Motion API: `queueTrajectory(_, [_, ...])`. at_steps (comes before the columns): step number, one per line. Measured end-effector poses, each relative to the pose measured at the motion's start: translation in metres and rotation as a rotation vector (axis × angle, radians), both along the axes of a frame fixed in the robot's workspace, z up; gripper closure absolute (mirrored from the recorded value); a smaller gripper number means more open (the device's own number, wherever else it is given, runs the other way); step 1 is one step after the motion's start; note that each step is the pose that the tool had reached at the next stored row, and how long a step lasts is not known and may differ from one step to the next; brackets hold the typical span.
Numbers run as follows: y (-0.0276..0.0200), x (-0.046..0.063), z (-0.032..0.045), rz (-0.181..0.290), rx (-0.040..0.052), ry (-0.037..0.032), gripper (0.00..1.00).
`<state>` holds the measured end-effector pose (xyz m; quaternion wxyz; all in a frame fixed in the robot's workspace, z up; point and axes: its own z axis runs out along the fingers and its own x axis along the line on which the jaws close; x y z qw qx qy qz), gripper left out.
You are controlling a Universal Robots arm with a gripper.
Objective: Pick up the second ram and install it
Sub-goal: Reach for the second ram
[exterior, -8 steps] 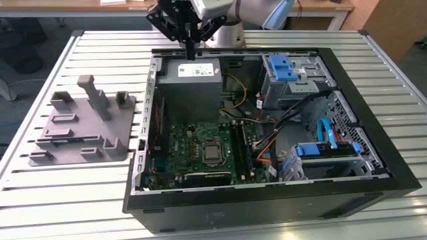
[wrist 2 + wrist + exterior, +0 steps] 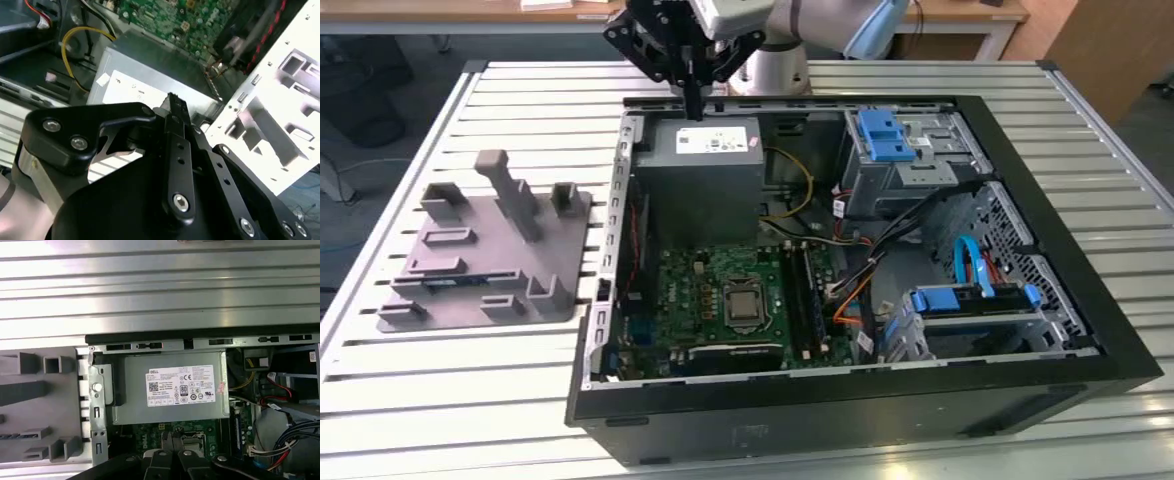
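Slatted table (image 2: pixel 520 100) | pincer (image 2: pixel 695 110) clenched, above power supply (image 2: pixel 700 165) beside case rim (image 2: pixel 894 99) | grey fixture (image 2: pixel 480 250) close beside case, narrow gap between

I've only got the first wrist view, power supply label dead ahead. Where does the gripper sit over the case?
Observer: In the exterior view, the gripper hangs over the power supply, at the case's end nearest the arm's base.
Operator: Anything in the gray fixture?
Observer: A slim dark strip lies flat in the fixture; possibly the ram, I can't confirm.
Operator: And the memory slots?
Observer: Long black slots run just to the exterior view's right of the processor socket.
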<state>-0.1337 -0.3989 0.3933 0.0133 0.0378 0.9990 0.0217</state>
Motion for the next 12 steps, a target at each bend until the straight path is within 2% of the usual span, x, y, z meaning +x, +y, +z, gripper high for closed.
queueTrajectory(1, [0.0000, -0.009, 0.0000, 0.000, 0.0000, -0.0002, 0.89])
queueTrajectory(7, [0.0000, -0.037, 0.0000, 0.000, 0.0001, -0.0011, 0.89])
queueTrajectory(12, [0.0000, -0.059, -0.0001, 0.000, 0.0001, -0.0051, 0.89])
